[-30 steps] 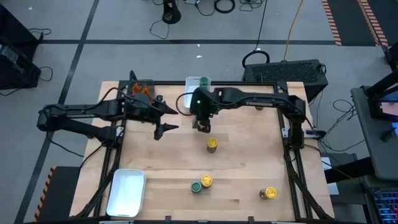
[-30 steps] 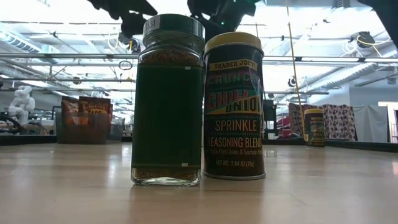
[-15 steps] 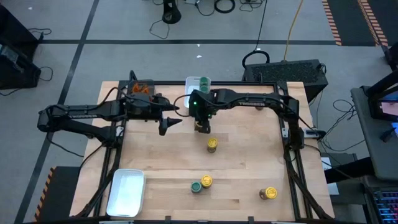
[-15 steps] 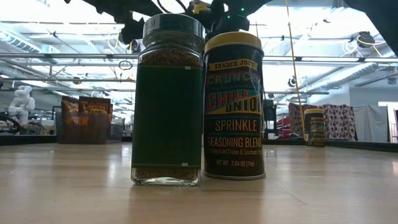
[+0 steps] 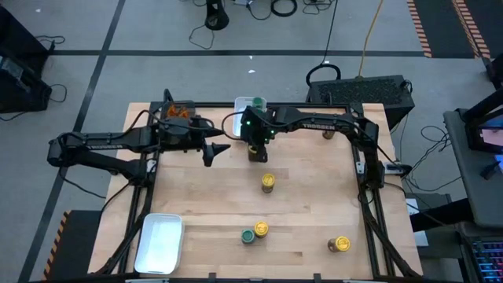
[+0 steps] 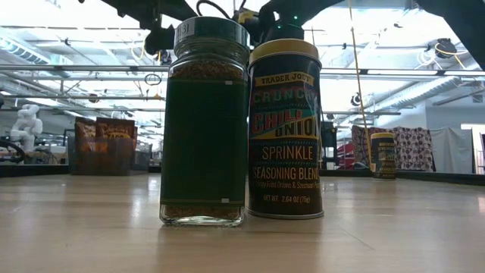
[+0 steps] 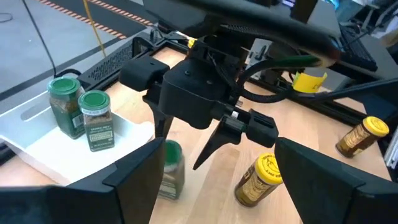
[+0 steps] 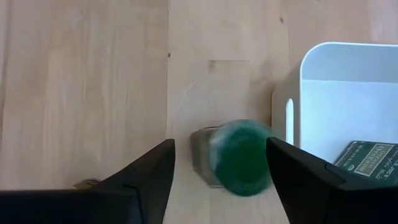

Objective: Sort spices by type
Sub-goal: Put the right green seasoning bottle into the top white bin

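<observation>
Right claw (image 8: 217, 168), fingers apart, hangs over a green-lidded jar (image 8: 239, 158) beside the white tray (image 8: 336, 81); left claw (image 5: 216, 149) open nearby.

The pale wooden bench (image 5: 306, 204) stands on a grey floor (image 5: 157, 31) crossed by dark lines, with orange-and-black hazard tape (image 5: 420, 27) at the far right. Black cables (image 5: 275, 8) lie coiled on the floor beyond the bench, and a yellow cable (image 5: 369, 35) runs toward a black case (image 5: 369, 88) behind it. From bench height, the room shows a bright ceiling with pipes and ducts (image 6: 409, 91), patterned cloth (image 6: 413, 148) at the right, and a white figure (image 6: 29, 121) at the far left.
</observation>
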